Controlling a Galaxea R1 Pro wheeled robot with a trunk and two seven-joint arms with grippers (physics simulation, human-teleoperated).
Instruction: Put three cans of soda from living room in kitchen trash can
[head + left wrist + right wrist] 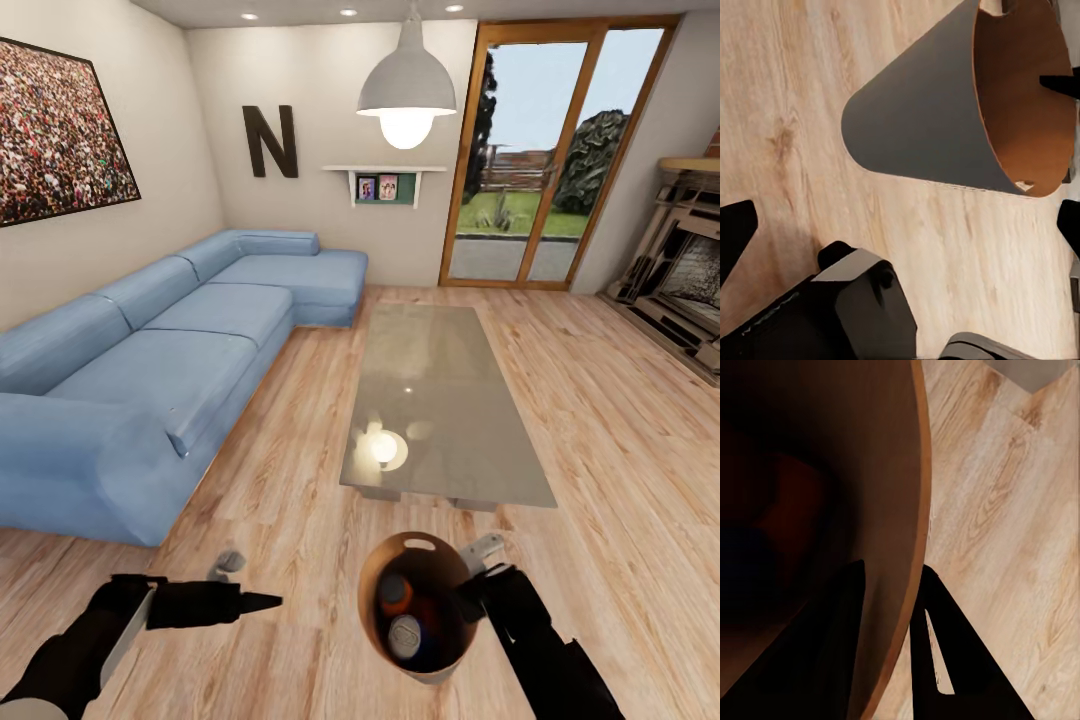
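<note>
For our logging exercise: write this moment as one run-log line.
place: living room | right gripper: shut on trash can rim | cans: inside trash can | left gripper: empty, state unclear | glass table: ahead

Light wood plank floor. Blue corner sofa resting on it at left, low glass table at centre just beside, bare planks between. Fireplace standing at right.

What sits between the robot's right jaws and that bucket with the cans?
Nothing visible. The right gripper already straddles the trash can rim, one jaw inside and one outside. Cans lie within.
</note>
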